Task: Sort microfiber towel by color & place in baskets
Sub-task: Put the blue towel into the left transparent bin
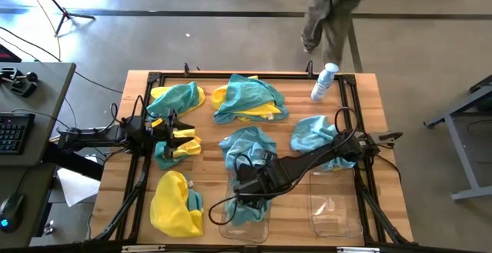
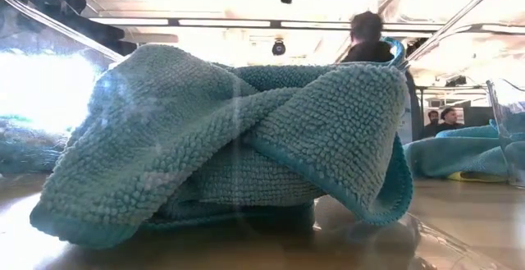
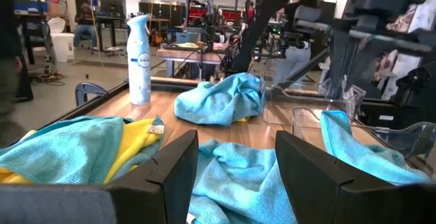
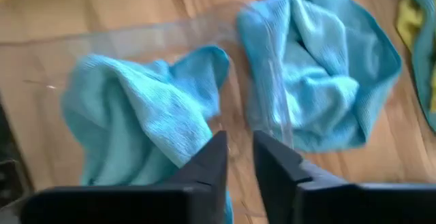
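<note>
A teal microfiber towel [image 4: 143, 115] lies bunched inside the left clear basket [image 1: 231, 234], and it fills the low view [image 2: 230, 139]. My right gripper [image 4: 240, 152] hangs over this basket [image 1: 244, 195], pointing steeply down. Its fingers are drawn almost together with nothing between them, and it is clear of the towel. Another teal towel [image 4: 320, 74] lies on the wood just beyond the basket's far wall. The right basket [image 1: 336, 207] stands near the front edge. My left gripper [image 1: 184, 134] waits open and level at the table's left [image 3: 236, 163].
Mixed teal and yellow towels lie at far left [image 1: 177, 99], far middle [image 1: 250, 99], near left [image 1: 177, 203] and under my left gripper [image 1: 175, 151]. A teal one [image 1: 315, 134] lies at right. A spray bottle [image 1: 324, 82] lies at the far edge, with a person [image 1: 330, 14] beyond.
</note>
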Motion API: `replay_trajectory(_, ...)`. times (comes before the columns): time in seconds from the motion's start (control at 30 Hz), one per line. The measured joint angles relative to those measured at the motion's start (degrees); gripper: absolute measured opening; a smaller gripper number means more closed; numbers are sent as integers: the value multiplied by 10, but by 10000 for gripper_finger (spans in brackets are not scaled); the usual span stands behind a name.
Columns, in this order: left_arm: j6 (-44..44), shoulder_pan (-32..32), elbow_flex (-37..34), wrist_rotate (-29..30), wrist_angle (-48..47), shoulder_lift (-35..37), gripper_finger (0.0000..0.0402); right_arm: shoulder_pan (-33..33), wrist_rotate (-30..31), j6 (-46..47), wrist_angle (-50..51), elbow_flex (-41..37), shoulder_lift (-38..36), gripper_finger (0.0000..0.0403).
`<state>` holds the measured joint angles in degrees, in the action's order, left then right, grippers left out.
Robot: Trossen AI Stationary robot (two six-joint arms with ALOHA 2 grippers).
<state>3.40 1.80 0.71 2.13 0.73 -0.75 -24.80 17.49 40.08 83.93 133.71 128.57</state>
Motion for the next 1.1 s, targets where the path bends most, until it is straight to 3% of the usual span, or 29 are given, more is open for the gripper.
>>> replay_trajectory(0.1, 0, 0, 0, 0, 1, 0, 186, -5, 14, 23, 25, -5, 0, 9)
replay_trajectory(0.73, 161, 0, 1, 2, 62, 0, 186, -49, 139, 105, 61, -5, -17, 0)
replay_trajectory(1.1, 129, -27, 103, 41, -2, -69, 186, -74, 222, 135, 60, -7, -17, 0)
